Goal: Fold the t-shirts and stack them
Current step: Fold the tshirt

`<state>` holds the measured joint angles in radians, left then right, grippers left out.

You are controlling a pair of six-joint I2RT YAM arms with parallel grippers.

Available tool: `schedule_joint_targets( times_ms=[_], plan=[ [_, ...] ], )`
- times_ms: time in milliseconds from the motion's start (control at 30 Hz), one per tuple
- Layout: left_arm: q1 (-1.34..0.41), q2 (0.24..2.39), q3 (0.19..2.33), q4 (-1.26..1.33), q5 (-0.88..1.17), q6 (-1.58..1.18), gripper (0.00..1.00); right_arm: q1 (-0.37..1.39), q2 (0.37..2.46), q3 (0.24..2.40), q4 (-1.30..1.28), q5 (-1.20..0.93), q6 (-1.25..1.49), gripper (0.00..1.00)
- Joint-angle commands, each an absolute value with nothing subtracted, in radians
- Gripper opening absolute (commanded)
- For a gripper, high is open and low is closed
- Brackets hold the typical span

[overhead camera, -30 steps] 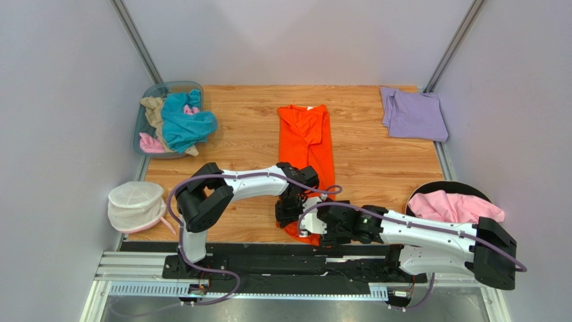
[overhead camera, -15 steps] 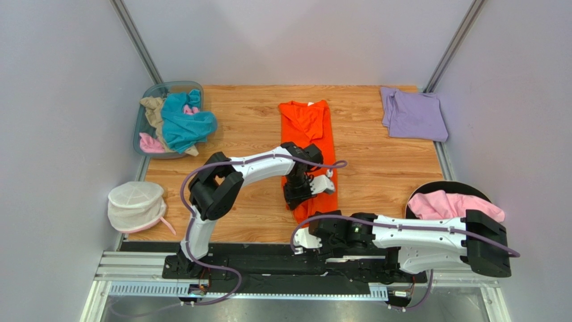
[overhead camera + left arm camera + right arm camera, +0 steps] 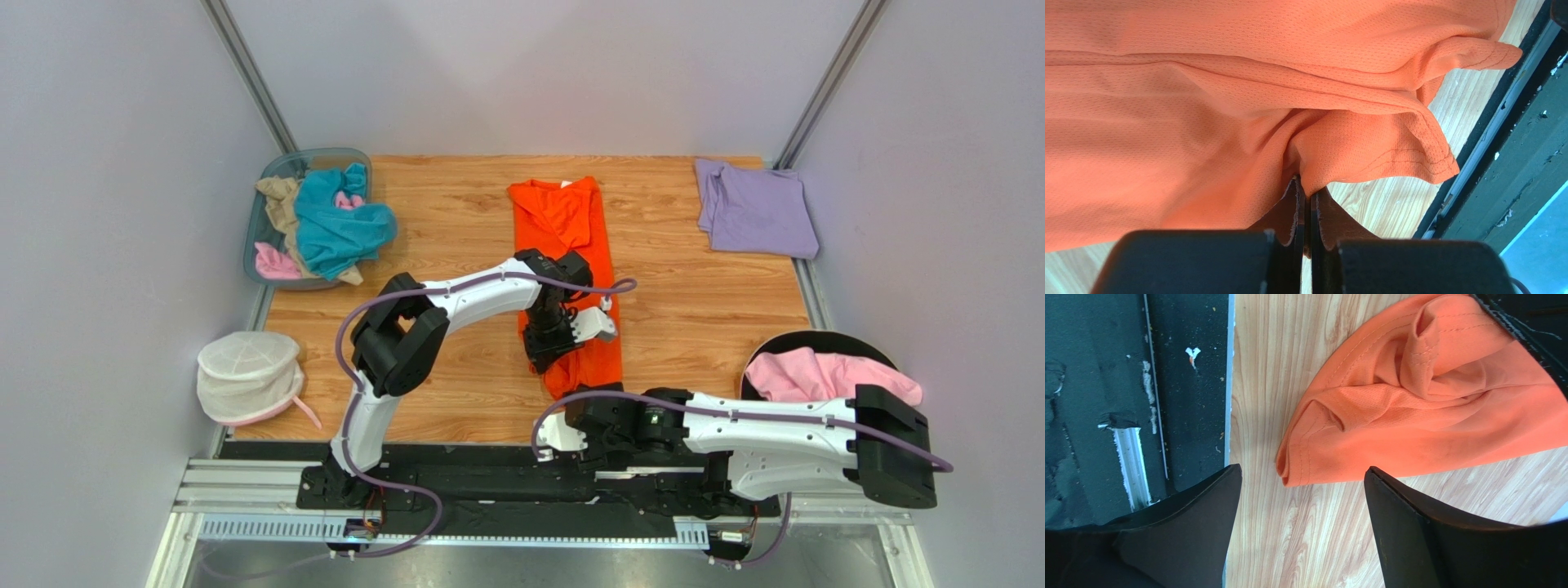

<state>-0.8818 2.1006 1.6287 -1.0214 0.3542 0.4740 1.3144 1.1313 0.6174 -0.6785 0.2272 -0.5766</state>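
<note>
The bright orange t-shirt (image 3: pixel 577 263) lies lengthwise in the middle of the wooden table, folded into a narrow strip. My left gripper (image 3: pixel 555 347) is shut on its near hem; the left wrist view shows orange cloth (image 3: pixel 1229 110) pinched between the closed fingers (image 3: pixel 1290 205). My right gripper (image 3: pixel 552 431) is open and empty at the table's near edge, just short of the shirt's near end (image 3: pixel 1413 410). A folded pale lavender t-shirt (image 3: pixel 754 208) lies at the far right corner.
A clear bin (image 3: pixel 272 172) at the far left holds teal, tan and pink shirts. A white mesh pouch (image 3: pixel 249 371) sits at the near left. A pink shirt (image 3: pixel 828 374) lies in a black round container at the near right. A black rail (image 3: pixel 1106 386) runs along the table's front.
My left gripper has dragged the orange shirt's near end away from the front edge, toward the far side. My right gripper has stayed open at the near edge.
</note>
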Motion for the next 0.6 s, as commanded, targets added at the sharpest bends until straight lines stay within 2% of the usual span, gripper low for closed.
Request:
schedule_joint_targets(
  times_ms=[0, 567],
  plan=[
    [-0.884, 2.057, 1.598, -1.035, 0.377, 0.488, 0.00, 1.293, 1.111, 0.595, -0.621, 0.253, -0.609, 0.77],
    [-0.884, 2.023, 1.554, -1.055, 0.361, 0.523, 0.00, 1.200, 1.155, 0.535, -0.543, 0.210, -0.678, 0.73]
  ],
)
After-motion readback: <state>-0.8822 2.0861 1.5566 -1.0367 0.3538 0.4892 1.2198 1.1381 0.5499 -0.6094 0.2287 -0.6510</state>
